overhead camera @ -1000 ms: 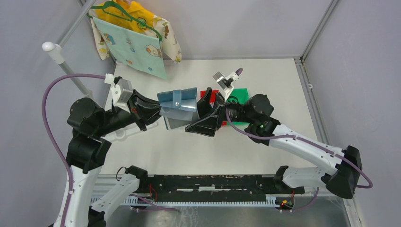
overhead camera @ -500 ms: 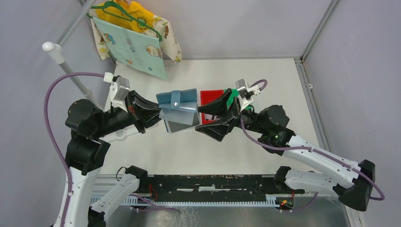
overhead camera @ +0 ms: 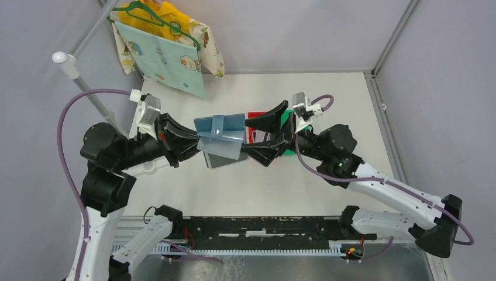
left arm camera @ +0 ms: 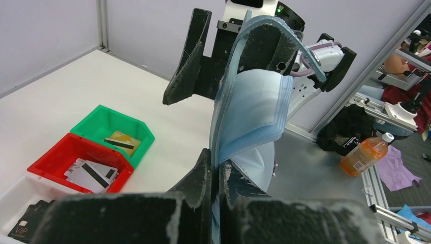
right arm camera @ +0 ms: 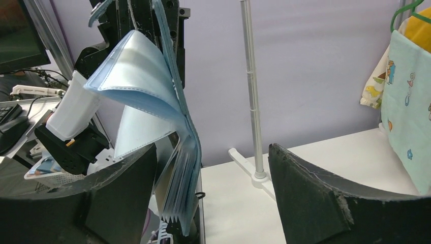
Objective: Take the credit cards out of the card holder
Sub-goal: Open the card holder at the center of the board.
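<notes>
Left wrist: black card point(left arm camera: 25, 223) reads "VIP".

The card holder point(overhead camera: 219, 126) hangs between the left fingers point(overhead camera: 184, 140) and the right fingers point(overhead camera: 266, 120). Credit cards point(left arm camera: 94, 173) lie in bins point(left arm camera: 49, 152) on the counter point(left arm camera: 66, 91).

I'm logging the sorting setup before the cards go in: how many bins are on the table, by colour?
Green bin: 1
Red bin: 1
White bin: 1
Total: 3
</notes>
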You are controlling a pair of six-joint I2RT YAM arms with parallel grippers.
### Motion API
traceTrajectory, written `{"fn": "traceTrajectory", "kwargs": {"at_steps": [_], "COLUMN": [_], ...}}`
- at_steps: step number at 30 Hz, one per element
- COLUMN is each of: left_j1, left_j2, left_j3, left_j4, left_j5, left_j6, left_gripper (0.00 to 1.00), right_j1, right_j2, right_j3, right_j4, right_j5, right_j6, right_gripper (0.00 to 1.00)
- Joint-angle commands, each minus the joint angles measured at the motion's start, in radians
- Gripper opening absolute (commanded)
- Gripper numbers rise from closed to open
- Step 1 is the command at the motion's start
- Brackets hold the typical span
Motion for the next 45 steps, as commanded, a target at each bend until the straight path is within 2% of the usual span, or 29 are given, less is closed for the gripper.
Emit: {"fn": "traceTrajectory", "kwargs": {"at_steps": [1, 6, 10, 13, 15, 17, 18, 19, 20, 23, 29, 30, 31, 32, 33, 35, 36, 40, 45], "left_j1": [-0.001, -0.001, -0.001, 0.000, 0.000, -0.001, -0.001, 0.000, -0.001, 0.000, -0.001, 0.000, 0.001, 0.000, 0.000, 0.000, 0.000, -0.001, -0.001], "left_j2": [0.001, 0.001, -0.007, -0.005, -0.007, -0.006, -0.005, -0.002, -0.002, -0.002, -0.029, -0.035, -0.042, -0.047, -0.055, -0.070, -0.075, -0.078, -0.084], "left_j3": [0.042, 0.028, 0.015, 0.016, 0.015, 0.016, 0.017, 0.017, 0.018, 0.018, 0.006, -0.001, -0.008, -0.014, -0.018, -0.032, -0.039, -0.050, -0.057], "left_j4": [0.059, 0.057, 0.028, -0.011, -0.031, -0.051, -0.065, -0.074, -0.078, -0.081, -0.083, -0.083, -0.085, -0.091, -0.101, -0.105, -0.101, -0.091, -0.103], "left_j5": [0.028, 0.046, 0.047, 0.044, 0.043, 0.037, 0.028, 0.020, 0.018, 0.004, -0.072, -0.079, -0.090, -0.098, -0.096, -0.076, -0.060, -0.030, -0.021], "left_j6": [-0.028, -0.050, -0.026, 0.003, 0.023, 0.041, 0.049, 0.057, 0.064, 0.075, 0.118, 0.128, 0.142, 0.158, 0.186, 0.226, 0.235, 0.248, 0.280], "left_gripper": [0.02, 0.02, 0.02, 0.02, 0.02, 0.05, 0.12, 0.18, 0.20, 0.20, 0.19, 0.27, 0.45, 0.59, 0.65, 0.67, 0.64, 0.36, 0.18], "right_j1": [0.005, 0.009, 0.009, 0.010, 0.009, 0.010, 0.009, 0.009, 0.010, 0.009, 0.009, 0.009, 0.009, 0.010, 0.009, 0.010, 0.010, 0.010, 0.025], "right_j2": [0.036, 0.094, 0.125, 0.128, 0.126, 0.121, 0.121, 0.122, 0.126, 0.144, 0.141, 0.131, 0.124, 0.114, 0.107, 0.103, 0.108, 0.132, 0.133], "right_j3": [0.061, 0.100, 0.122, 0.114, 0.099, 0.080, 0.070, 0.063, 0.060, 0.066, 0.103, 0.106, 0.112, 0.113, 0.113, 0.111, 0.114, 0.121, 0.089], "right_j4": [0.092, 0.220, 0.292, 0.324, 0.356, 0.393, 0.418, 0.435, 0.447, 0.474, 0.311, 0.278, 0.230, 0.196, 0.173, 0.150, 0.136, 0.131, 0.156], "right_j5": [-0.019, -0.107, -0.115, -0.104, -0.108, -0.108, -0.112, -0.117, -0.118, -0.126, -0.101, -0.084, -0.064, -0.047, -0.029, -0.022, -0.026, -0.069, -0.072], "right_j6": [0.006, 0.075, 0.142, 0.170, 0.190, 0.211, 0.223, 0.231, 0.241, 0.285, 0.290, 0.273, 0.258, 0.243, 0.235, 0.231, 0.234, 0.267, 0.272], "right_gripper": [0.84, 0.80, 0.66, 0.51, 0.45, 0.44, 0.43, 0.39, 0.32, 0.02, 0.00, 0.00, 0.00, 0.00, 0.00, 0.00, 0.00, 0.00, 0.00]}}
